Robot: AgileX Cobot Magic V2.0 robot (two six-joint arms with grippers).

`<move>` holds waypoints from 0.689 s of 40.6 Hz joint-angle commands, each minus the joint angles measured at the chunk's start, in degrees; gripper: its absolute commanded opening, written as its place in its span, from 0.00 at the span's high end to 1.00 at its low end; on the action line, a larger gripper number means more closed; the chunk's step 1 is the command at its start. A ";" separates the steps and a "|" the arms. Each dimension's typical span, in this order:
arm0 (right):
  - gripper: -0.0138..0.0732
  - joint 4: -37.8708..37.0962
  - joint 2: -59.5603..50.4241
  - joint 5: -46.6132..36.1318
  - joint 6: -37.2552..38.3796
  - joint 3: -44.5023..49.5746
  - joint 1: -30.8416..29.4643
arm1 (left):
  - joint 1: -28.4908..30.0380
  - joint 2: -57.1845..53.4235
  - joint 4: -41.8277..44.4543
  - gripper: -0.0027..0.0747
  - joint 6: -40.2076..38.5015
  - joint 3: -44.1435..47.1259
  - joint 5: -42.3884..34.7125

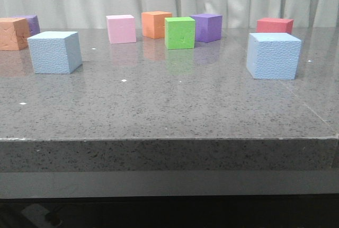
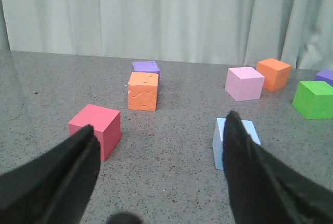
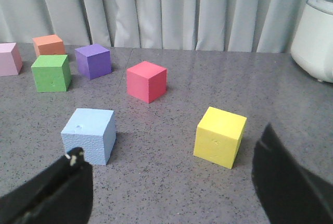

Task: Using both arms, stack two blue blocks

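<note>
Blue blocks, two, resting flat and well apart near the front of the grey table [image 1: 169, 106]: left blue block [image 1: 54, 52] and right blue block [image 1: 273, 55]. Cubes, so no long axis; each turned slightly, one corner edge toward the front camera. Left gripper [image 2: 161, 172] and right gripper [image 3: 169, 182] spread wide, empty, each facing its block. Opening step, by the look of it: reach and grasp next. Farther back, pink, orange, green, purple and red cubes.

Low front camera faces the table [image 1: 169, 106]; both wrist cameras overlook it.
</note>
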 commanded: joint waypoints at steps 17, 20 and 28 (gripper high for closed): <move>0.11 13.06 7.97 7.56 -2.34 -6.29 -0.22 | -0.77 0.99 0.10 0.48 -0.28 -1.92 -5.09; 0.11 17.68 12.26 12.12 -6.45 -8.86 -0.17 | -0.77 0.99 0.10 0.50 -0.28 -1.92 -5.09; 0.13 28.87 24.10 23.16 -20.02 -14.87 -0.17 | -0.77 0.99 0.10 0.50 -0.28 -1.92 -5.09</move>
